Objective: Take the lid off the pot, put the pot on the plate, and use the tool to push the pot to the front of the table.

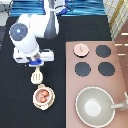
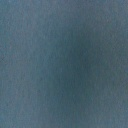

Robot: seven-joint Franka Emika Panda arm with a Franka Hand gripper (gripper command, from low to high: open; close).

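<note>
High exterior view looking steeply down, tool point(image 1: 36, 66) above the table point(image 1: 15, 100), wrist view a close blue-grey blank
</note>
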